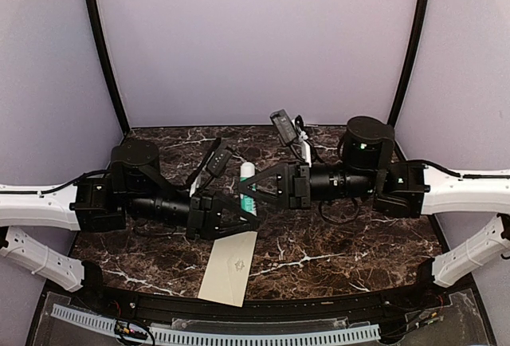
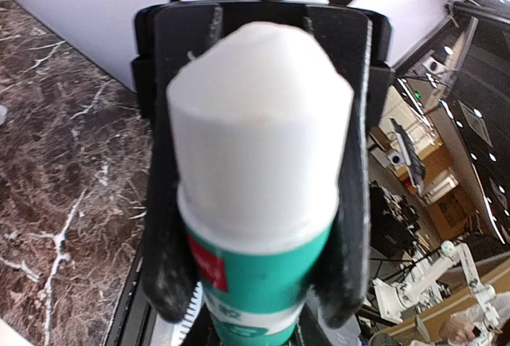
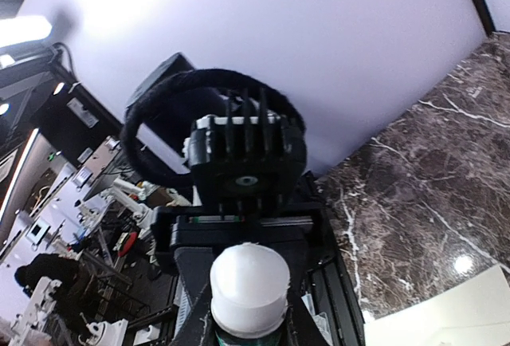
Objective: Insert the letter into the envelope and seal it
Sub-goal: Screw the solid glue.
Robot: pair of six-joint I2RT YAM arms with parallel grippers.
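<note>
A glue stick (image 1: 248,185) with a white cap and teal body hangs above the table between both arms. My left gripper (image 1: 241,206) is shut on its teal body (image 2: 263,274), a black finger (image 2: 163,242) pressed on either side. My right gripper (image 1: 256,189) meets it from the right, and its fingers (image 3: 185,298) close on the teal body just below the white cap. The cream envelope (image 1: 229,269) lies flat on the dark marble below the grippers, small emblem up, and its corner (image 3: 450,314) shows in the right wrist view. The letter is not visible.
The marble table (image 1: 343,250) is bounded by lilac walls at the back and sides. A slotted white rail (image 1: 239,334) runs along the near edge. Both arms stretch in from the sides and fill the table's middle band. The envelope's near end reaches the front edge.
</note>
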